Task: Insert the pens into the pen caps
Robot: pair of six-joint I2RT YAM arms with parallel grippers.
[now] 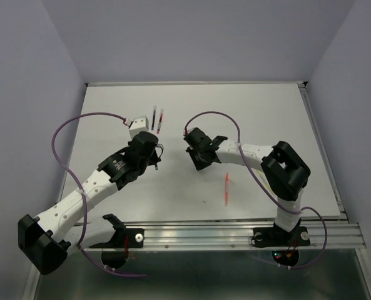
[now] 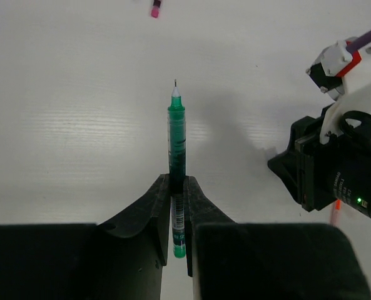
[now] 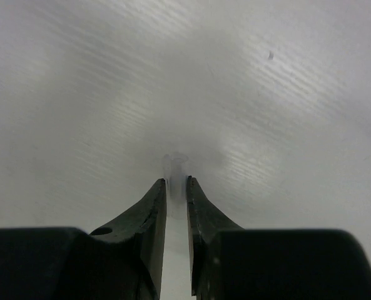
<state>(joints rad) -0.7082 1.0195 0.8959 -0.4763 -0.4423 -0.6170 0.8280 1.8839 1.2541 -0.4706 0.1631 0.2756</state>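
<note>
My left gripper (image 2: 177, 182) is shut on the green pen (image 2: 176, 134), whose bare tip points away from the wrist above the white table. In the top view the left gripper (image 1: 152, 156) is left of centre. My right gripper (image 3: 176, 184) is shut on a see-through pen cap (image 3: 175, 167), its open end sticking out past the fingertips. In the top view the right gripper (image 1: 199, 161) faces the left one across a small gap. A dark blue pen (image 1: 154, 117) and a dark red pen (image 1: 160, 120) lie at the back. An orange pen (image 1: 226, 188) lies at the front right.
The right arm's wrist (image 2: 341, 156) fills the right side of the left wrist view. A metal rail (image 1: 235, 234) runs along the table's near edge. The end of the dark red pen (image 2: 155, 9) shows at the top of the left wrist view.
</note>
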